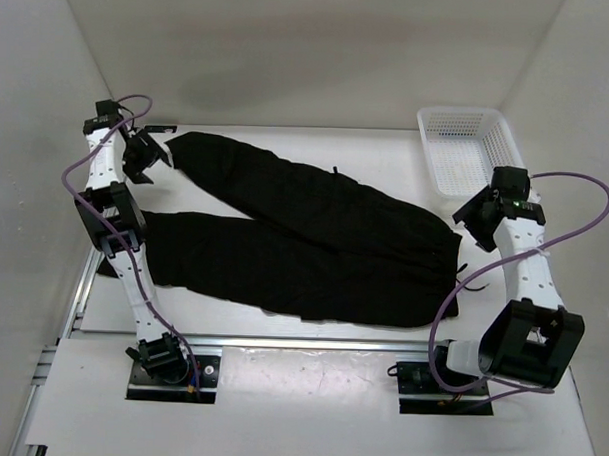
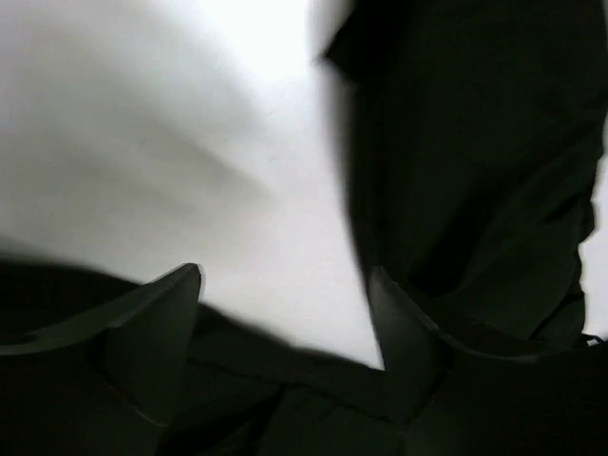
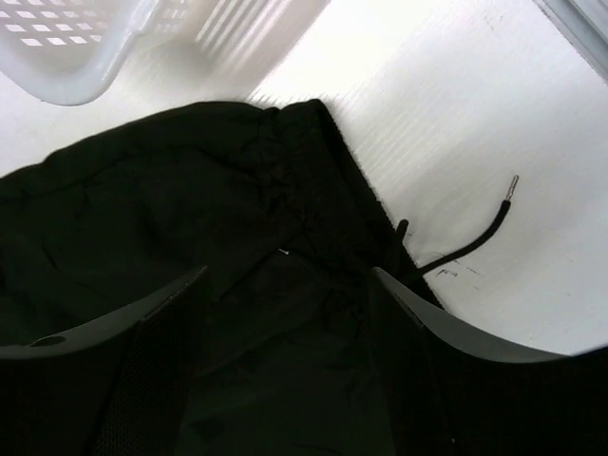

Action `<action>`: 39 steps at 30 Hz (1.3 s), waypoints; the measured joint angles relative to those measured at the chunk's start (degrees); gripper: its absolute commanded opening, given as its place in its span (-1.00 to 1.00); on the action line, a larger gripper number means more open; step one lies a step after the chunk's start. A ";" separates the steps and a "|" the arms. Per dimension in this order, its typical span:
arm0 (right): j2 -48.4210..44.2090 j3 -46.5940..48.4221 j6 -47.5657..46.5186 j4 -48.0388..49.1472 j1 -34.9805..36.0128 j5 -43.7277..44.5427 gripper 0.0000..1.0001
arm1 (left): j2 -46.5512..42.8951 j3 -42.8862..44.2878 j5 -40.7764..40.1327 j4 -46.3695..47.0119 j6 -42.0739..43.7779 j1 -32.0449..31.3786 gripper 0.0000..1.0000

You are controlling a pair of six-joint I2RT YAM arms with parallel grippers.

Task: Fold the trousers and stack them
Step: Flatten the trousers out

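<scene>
The black trousers (image 1: 304, 238) lie spread flat on the white table (image 1: 288, 137), waistband at the right, two legs reaching left. My left gripper (image 1: 147, 154) is open just left of the upper leg's cuff, holding nothing; in the left wrist view (image 2: 285, 285) its fingers frame bare table, with the leg cloth (image 2: 475, 142) to the right. My right gripper (image 1: 475, 216) is open above the waistband's upper right corner; in the right wrist view (image 3: 285, 285) it hovers over the black cloth (image 3: 190, 190), with a drawstring (image 3: 470, 242) lying on the table.
A white mesh basket (image 1: 467, 149) stands at the back right, close behind my right gripper, and its corner shows in the right wrist view (image 3: 85, 47). White walls enclose the table at left, back and right. Purple cables loop off both arms.
</scene>
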 measured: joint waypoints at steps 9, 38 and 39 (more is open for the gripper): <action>-5.88 0.00 -0.13 -0.04 1.09 -1.42 -0.48 | -7.78 -1.33 -3.43 -0.52 2.97 -2.38 -0.29; -3.06 -2.78 -0.79 0.13 6.36 -8.70 -0.20 | 11.08 13.60 -8.66 -0.98 -0.59 -10.29 -0.79; -3.06 -2.78 -0.76 0.13 6.32 -8.70 -0.20 | 9.01 12.61 -9.90 -0.74 -0.37 -10.27 -0.79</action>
